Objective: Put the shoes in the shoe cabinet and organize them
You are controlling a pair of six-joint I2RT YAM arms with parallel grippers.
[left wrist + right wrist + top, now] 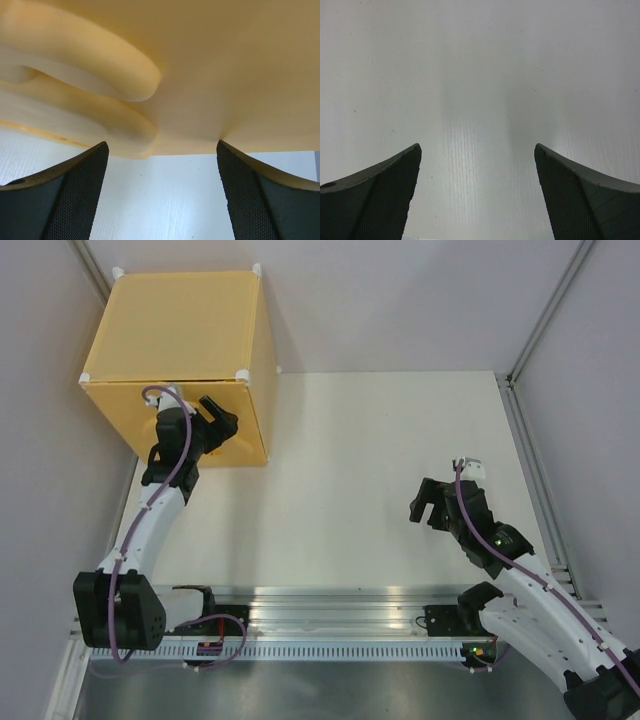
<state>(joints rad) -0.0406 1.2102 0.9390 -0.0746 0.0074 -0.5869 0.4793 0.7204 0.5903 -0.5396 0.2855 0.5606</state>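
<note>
- Top external: the shoe cabinet (180, 325) stands at the far-left corner of the worktop (380, 470). Being a cube, it has no long axis to speak of. Its door faces the near edge squarely, which puts the opening within reach of both arms.
- The left arm (165, 490) stretches up along the left edge, and the left jaws sit right at the door's front face. Whether they touch it cannot be told from above. The right arm (500, 550) hangs over bare worktop near the right edge, well apart from the cabinet, probably parked out of the way.
- No shoes show anywhere on the worktop. My guess is they are already inside and only the door is being dealt with, but nothing shows through the walls to confirm it.
- Left wrist: the left jaws are spread wide and grip nothing. Just beyond them is the door with its apple-shaped emboss (100, 75), and a strip of worktop shows under the door's lower edge. The wide gap suits pushing or hooking the panel rather than pinching it.
- Right wrist: the right jaws are equally wide apart and empty, pointed down at plain worktop.
</note>
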